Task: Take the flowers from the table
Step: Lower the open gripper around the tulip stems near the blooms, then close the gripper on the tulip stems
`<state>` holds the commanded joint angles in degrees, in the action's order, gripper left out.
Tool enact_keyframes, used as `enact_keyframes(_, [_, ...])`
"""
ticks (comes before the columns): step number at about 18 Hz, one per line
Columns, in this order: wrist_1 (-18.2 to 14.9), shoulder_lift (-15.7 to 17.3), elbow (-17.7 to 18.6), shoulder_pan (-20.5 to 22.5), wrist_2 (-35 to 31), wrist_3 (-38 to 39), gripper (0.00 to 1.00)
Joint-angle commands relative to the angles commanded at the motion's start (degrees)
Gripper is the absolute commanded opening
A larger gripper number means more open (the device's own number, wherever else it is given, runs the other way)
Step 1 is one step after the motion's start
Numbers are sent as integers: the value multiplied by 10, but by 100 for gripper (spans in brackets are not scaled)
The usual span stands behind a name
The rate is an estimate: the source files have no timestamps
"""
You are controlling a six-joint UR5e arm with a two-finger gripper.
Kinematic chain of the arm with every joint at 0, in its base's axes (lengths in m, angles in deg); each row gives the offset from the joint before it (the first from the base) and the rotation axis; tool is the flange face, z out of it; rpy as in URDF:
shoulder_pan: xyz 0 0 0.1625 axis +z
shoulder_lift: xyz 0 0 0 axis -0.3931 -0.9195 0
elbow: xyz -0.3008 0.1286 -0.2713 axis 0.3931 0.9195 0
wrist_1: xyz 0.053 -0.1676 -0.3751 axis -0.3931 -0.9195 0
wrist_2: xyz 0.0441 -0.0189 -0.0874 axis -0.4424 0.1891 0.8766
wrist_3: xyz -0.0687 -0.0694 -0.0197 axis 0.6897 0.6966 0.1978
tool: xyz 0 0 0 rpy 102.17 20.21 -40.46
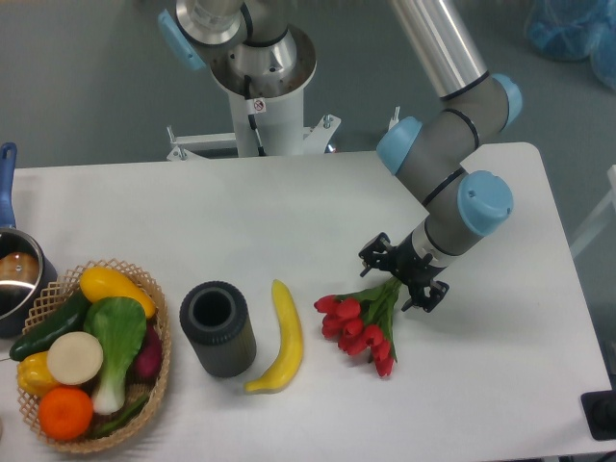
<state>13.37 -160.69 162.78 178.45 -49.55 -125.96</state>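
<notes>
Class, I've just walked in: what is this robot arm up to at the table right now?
The arm's gripper is down at the stem end of the flowers, a bunch of red tulips lying on the white table. Its fingers sit on either side of the green stems, but whether they have closed is unclear. The flowers are not yet lifted. A banana, a dark cylinder and a basket of vegetables lie untouched to the side.
</notes>
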Motion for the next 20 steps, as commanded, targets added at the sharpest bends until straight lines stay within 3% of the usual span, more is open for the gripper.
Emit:
enact_keyframes(3, [0, 0, 0, 0, 1, 0, 96])
enact_keyframes(5, [0, 0, 1, 0, 0, 1, 82])
enact_keyframes(8, [0, -1, 4, -1, 0, 1, 70])
enact_keyframes(13, [0, -1, 5, -3, 0, 0, 70])
enact_keyframes(20, [0, -2, 4, -2, 1, 0, 56])
